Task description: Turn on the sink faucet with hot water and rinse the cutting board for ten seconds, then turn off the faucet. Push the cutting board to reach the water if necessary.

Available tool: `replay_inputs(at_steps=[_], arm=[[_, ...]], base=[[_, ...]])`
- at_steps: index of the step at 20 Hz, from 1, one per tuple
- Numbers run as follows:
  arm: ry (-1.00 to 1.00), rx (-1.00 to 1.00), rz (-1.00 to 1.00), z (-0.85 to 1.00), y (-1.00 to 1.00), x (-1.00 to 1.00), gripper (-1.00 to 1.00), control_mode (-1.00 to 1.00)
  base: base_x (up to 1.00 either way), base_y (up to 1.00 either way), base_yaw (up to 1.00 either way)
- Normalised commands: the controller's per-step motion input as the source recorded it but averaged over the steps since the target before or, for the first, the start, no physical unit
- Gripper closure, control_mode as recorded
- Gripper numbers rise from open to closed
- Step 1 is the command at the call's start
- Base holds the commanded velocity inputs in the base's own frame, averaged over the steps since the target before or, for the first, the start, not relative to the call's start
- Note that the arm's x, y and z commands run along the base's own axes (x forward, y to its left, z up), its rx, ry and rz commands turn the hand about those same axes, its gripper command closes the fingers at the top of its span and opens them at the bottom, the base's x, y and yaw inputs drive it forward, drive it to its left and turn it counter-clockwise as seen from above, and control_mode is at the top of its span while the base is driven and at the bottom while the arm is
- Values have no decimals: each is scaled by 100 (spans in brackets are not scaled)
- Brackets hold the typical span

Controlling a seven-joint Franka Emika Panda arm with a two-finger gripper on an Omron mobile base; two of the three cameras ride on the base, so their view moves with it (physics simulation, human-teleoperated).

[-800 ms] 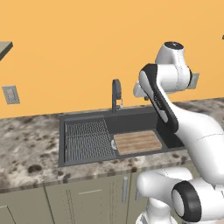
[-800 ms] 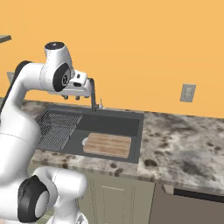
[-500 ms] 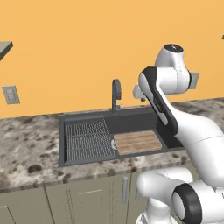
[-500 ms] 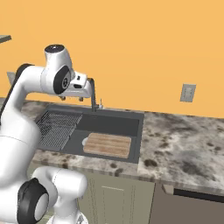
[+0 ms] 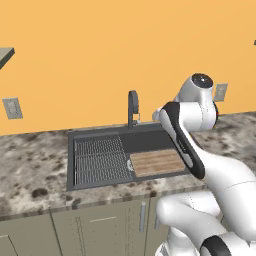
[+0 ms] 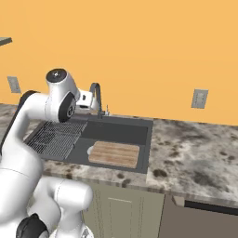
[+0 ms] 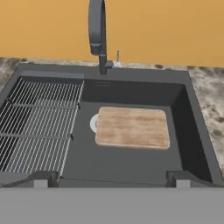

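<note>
One sink (image 7: 192, 131) holds one board (image 7: 132, 127) flat on its floor, right of one rack (image 7: 37, 124), partly over the pale drain (image 7: 93, 123). One faucet (image 7: 98, 30) at the back rim. Gripper (image 7: 111, 178) spread wide, holding nothing, above the sink's near edge; the board lies ahead between its tips.

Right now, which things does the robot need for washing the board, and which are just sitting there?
For the job:
faucet, no water running
sink
cutting board, lying flat in the sink beside the rack
gripper, open, above the sink's near edge

Just sitting there:
drying rack in the sink's other half
wall outlet
granite counter
</note>
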Motion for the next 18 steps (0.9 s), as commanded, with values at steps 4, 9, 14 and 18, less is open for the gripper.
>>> replay_inputs(at_steps=[4, 9, 14, 18], arm=[[-22, 2, 0, -30, -20, 0, -100, -100], [-19, 3, 1, -21, -22, 1, -100, -100], [-17, 3, 2, -13, -14, 13, -100, -100], [-17, 3, 2, -6, -4, 19, -100, -100]], base=[[0, 0, 0], [0, 0, 0], [0, 0, 0], [0, 0, 0]])
